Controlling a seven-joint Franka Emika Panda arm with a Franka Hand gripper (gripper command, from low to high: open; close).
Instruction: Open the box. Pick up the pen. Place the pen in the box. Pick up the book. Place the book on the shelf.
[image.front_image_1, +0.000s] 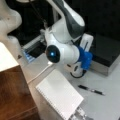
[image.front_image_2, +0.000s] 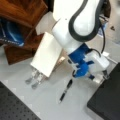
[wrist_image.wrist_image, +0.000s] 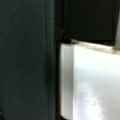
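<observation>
Grey table (image.front_image_1: 105, 100): pen (image.front_image_1: 90, 90) beside book (image.front_image_1: 60, 96); box (image.front_image_1: 106, 51) lid down. Arm hides gripper (image.front_image_2: 103, 75) at box edge; claw state unclear.

The robot arm (image.front_image_1: 66, 23) is made of big round white shells with dark grey bands at the joints. One round black cap (image.front_image_1: 53, 53) has a small blue light glowing in it. Near the wrist sits a bright blue plastic block (image.front_image_2: 81, 62), and a thin black cable (image.front_image_2: 100, 51) loops beside it
</observation>
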